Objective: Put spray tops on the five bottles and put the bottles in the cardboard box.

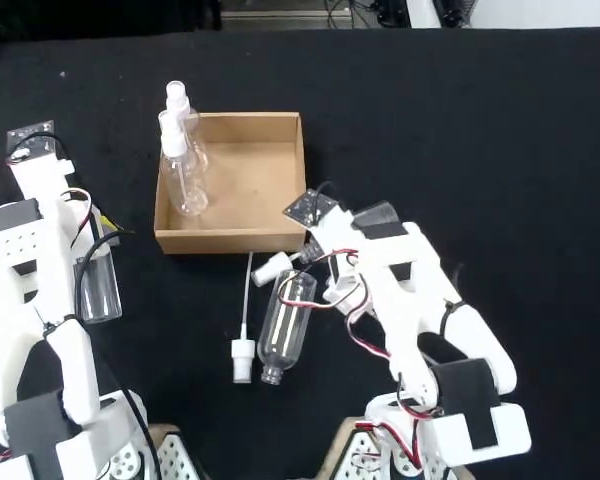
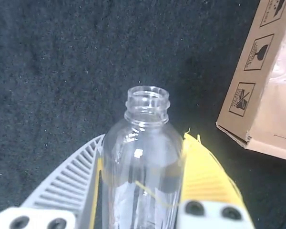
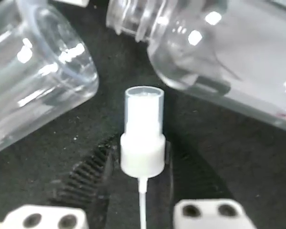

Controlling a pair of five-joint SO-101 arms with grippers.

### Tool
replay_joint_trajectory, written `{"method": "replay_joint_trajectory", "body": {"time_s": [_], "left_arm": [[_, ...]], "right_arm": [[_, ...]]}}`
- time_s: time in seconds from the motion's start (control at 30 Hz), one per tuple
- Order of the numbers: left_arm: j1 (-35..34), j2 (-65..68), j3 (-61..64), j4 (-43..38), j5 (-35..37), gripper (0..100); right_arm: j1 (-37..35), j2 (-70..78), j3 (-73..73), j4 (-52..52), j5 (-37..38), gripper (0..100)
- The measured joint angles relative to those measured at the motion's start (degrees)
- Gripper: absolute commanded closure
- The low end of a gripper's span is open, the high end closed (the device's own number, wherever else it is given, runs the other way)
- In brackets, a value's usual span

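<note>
My left gripper [image 1: 93,262] is shut on a clear open-necked bottle [image 1: 98,287] left of the cardboard box [image 1: 230,240]; the bottle's neck [image 2: 148,102] points out past the fingers. The right gripper [image 1: 288,264] is shut on a white spray top [image 1: 273,268] just in front of the box, and the top [image 3: 143,143] sits between its dark fingers [image 3: 93,167]. Below it, a capless bottle [image 1: 285,325] lies on the table, with a loose spray top [image 1: 243,358] beside it. Two bottles with spray tops [image 1: 183,150] lie in the box.
Another clear bottle [image 1: 377,214] lies by the right arm, partly hidden under it. Two bottles [image 3: 43,71] [image 3: 219,57] lie close beyond the held spray top. A corner of the box [image 2: 257,95] is near the left gripper. The table is covered in black cloth [image 1: 480,130].
</note>
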Motion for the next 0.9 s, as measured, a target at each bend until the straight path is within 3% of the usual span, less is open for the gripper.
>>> {"method": "replay_joint_trajectory", "body": {"time_s": [0.27,0.47,0.67,0.9], "left_arm": [[-0.09,0.00,0.00,0.00,0.00,97],[-0.18,0.00,-1.05,-1.05,0.00,97],[0.53,0.00,-6.77,-5.71,0.00,97],[6.07,0.00,-8.09,-16.44,0.00,97]], "right_arm": [[1.58,-1.49,-8.18,9.85,0.00,98.8],[2.11,-15.30,-15.38,21.01,-0.88,98.8],[2.11,-30.42,-23.65,24.62,-9.93,98.8],[2.11,-34.90,-36.40,24.70,-22.95,98.8]]}}
